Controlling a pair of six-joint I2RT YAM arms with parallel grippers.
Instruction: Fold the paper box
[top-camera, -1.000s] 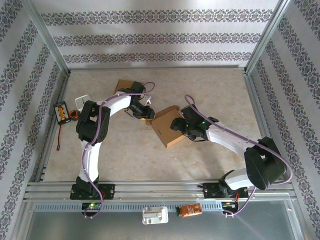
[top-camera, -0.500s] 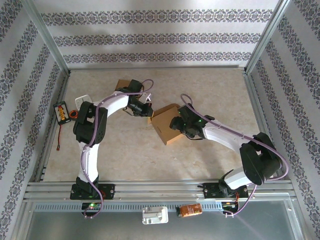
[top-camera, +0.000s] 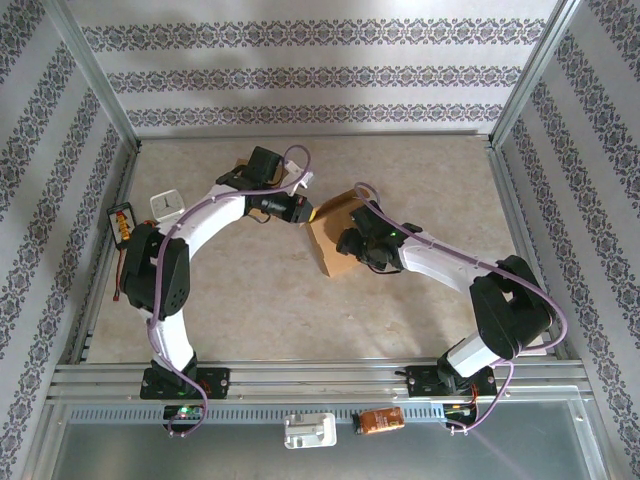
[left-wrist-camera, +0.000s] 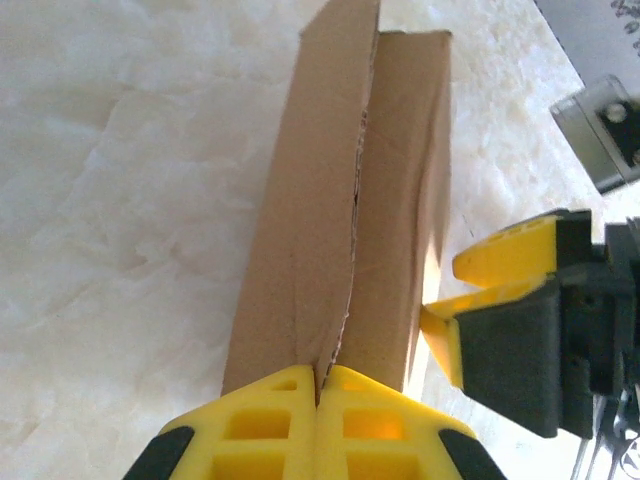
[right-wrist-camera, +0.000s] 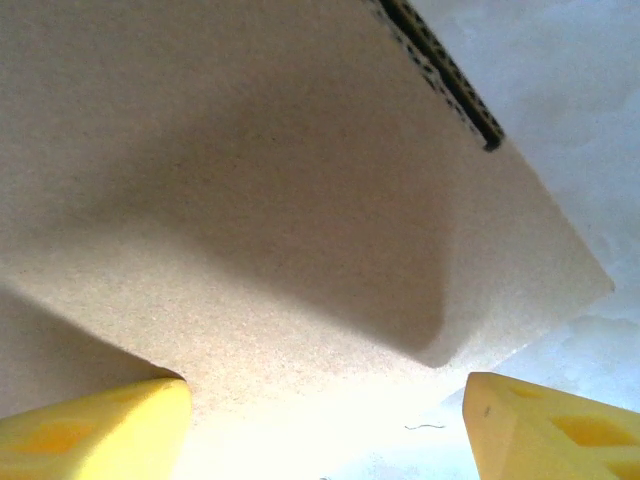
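Brown cardboard box (top-camera: 330, 250) stands half-folded, panels creased; left gripper (left-wrist-camera: 318, 378) pinches its flap edge, right gripper (right-wrist-camera: 325, 400) gapes wide at a flat panel

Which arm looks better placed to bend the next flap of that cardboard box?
Probably the left. The left fingers are shut right at the edge of the box's flap, ready to swing it over. The right fingers stand wide open against a broad panel, better for steadying.
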